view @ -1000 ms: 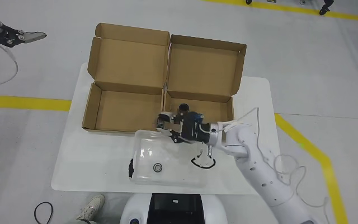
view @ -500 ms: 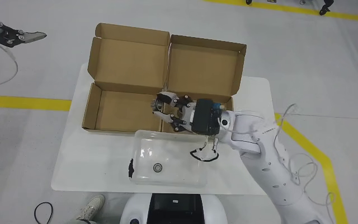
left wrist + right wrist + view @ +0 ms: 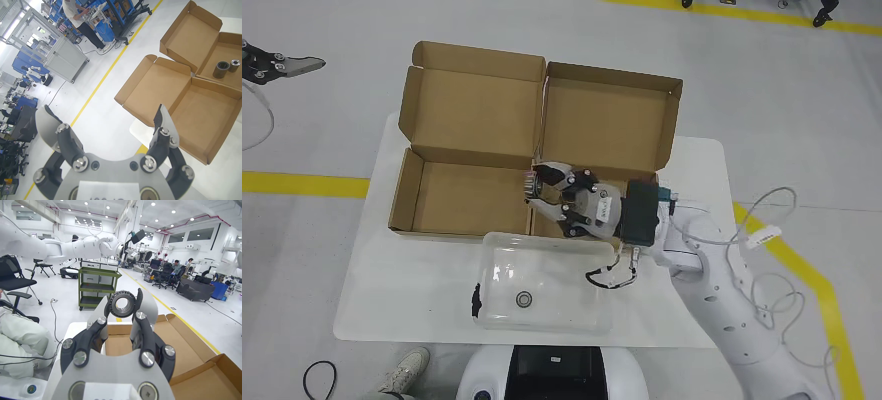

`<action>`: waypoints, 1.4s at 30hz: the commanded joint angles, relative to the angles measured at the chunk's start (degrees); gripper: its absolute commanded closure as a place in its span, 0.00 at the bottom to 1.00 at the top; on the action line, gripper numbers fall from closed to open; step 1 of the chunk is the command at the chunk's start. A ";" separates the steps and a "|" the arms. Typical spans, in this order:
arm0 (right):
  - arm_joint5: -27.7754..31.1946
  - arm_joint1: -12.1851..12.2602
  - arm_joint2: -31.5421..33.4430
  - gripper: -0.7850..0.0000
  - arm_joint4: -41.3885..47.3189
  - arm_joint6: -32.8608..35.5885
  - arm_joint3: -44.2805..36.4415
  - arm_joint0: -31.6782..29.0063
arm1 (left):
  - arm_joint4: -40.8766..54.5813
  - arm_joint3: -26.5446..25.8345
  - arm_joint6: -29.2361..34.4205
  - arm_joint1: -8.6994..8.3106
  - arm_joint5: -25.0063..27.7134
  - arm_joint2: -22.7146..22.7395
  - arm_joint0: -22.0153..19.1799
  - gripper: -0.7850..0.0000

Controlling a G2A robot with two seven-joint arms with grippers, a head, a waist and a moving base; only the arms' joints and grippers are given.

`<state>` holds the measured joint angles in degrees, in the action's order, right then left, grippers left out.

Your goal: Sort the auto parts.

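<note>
My right gripper (image 3: 539,187) is shut on a steel roller bearing (image 3: 531,183), held in the air over the seam between the two open cardboard boxes. The right wrist view shows the bearing (image 3: 122,313) pinched between the fingers of the right gripper (image 3: 123,302), above the left box (image 3: 121,345). The left box (image 3: 457,200) looks empty. In the right box (image 3: 225,45) stand two dark metal cylinders (image 3: 221,70) (image 3: 234,65). My left gripper (image 3: 103,111) is open and holds nothing, off the table's left side over the floor (image 3: 282,66).
A clear plastic bin (image 3: 497,255) sits at the white table's (image 3: 692,170) front with a small ring part (image 3: 524,298) inside. A black piece (image 3: 476,300) lies by the bin's left end. A black cable loop (image 3: 607,282) hangs under the right arm.
The right gripper carried the bearing from over the bin's far edge back toward the boxes, and its wrist turned. The left gripper stayed put.
</note>
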<state>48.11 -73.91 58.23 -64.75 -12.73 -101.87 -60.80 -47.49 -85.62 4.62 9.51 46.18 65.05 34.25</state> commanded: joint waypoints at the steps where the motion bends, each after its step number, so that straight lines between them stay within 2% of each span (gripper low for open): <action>1: -0.56 0.01 0.23 1.00 -1.10 -1.87 -0.13 -0.60 | 0.00 0.00 0.00 0.00 0.00 0.00 0.00 0.00; 18: 0.43 2.01 8.70 1.00 -7.90 -13.77 -4.45 -11.25 | 0.00 0.00 0.00 0.00 0.00 0.00 0.00 0.00; 29: 1.16 2.68 10.70 1.00 -10.32 -18.92 -4.80 -14.01 | 0.00 0.00 0.00 0.00 0.00 0.00 0.00 0.00; 35: 1.72 2.89 10.60 1.00 -10.55 -17.91 -4.45 -13.78 | 0.00 0.00 0.00 0.00 0.00 0.00 0.00 0.00; 42: 2.68 2.32 6.38 1.00 -6.88 -10.06 -0.40 -8.02 | 0.00 0.00 0.00 0.00 0.00 0.00 0.00 0.00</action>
<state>50.83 -71.44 65.48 -72.23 -24.45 -103.23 -70.24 -47.49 -85.62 4.62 9.51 46.18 65.05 34.25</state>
